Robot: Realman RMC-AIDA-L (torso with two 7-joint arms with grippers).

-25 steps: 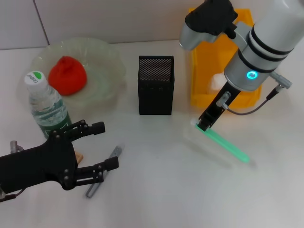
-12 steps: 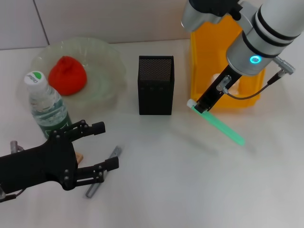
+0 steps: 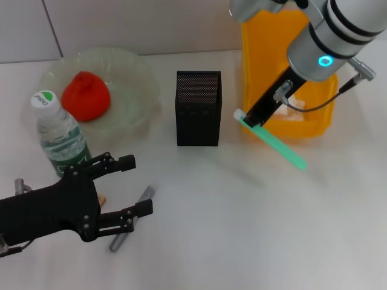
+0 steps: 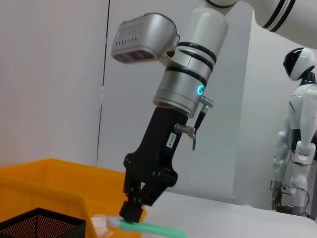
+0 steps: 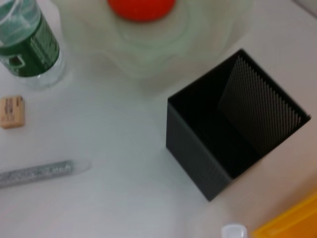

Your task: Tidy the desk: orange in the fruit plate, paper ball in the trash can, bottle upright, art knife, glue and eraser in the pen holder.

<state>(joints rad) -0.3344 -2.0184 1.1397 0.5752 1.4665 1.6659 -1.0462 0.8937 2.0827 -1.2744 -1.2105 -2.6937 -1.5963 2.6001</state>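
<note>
- Right gripper [image 3: 251, 118]: clamped on the glue [image 3: 271, 139] near its capped end; the green stick slants down and away, clear of the table.
- Glue position: in the air between holder [image 3: 198, 109] and trash can [image 3: 284, 72], to the holder's right and just in front of the can's near wall.
- Step in hand, judged: carrying the glue to the holder. Best done by lifting until the low end clears the rim, bringing the stick nearer upright over the mouth, then lowering before release.
- Holder: square black mesh, open top, looks empty in the right wrist view.
- Edges: holder rim on one side, can wall on the other; the slanted tail could catch either.
- Open room: bare table in front of the holder.
- Left gripper [image 3: 124, 193]: fingers apart, well above the near table by the knife [image 3: 130, 219] and eraser [image 5: 12, 111].
- Bottle [image 3: 57, 136]: upright.
- Orange [image 3: 86, 95]: in the plate [image 3: 136, 75].
</note>
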